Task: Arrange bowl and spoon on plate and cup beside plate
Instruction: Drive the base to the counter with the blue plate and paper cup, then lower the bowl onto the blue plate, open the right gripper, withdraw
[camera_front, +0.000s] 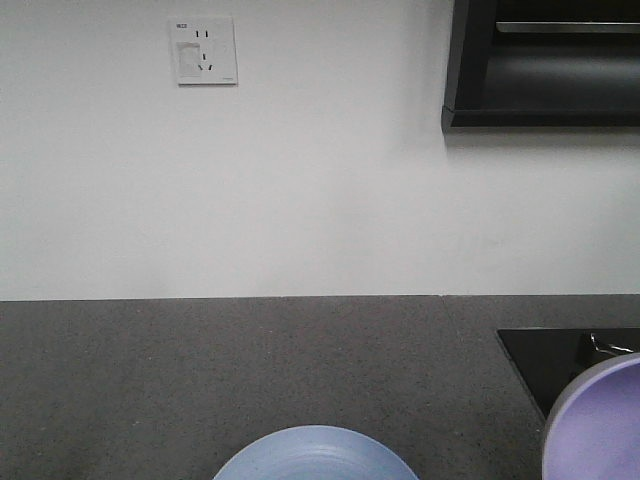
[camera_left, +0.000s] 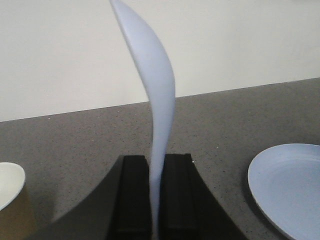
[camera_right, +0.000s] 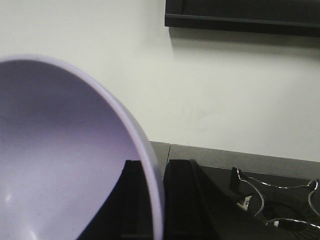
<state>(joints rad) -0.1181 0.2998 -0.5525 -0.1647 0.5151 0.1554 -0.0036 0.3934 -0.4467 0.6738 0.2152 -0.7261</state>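
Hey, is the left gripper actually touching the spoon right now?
Touching. The left wrist view shows the spoon handle pinched between the left gripper and its two black fingers, no gap either side.

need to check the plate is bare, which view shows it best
Left wrist view: much of the plate shows, face bare. The front view catches only a slice of the plate; the right wrist view, none.
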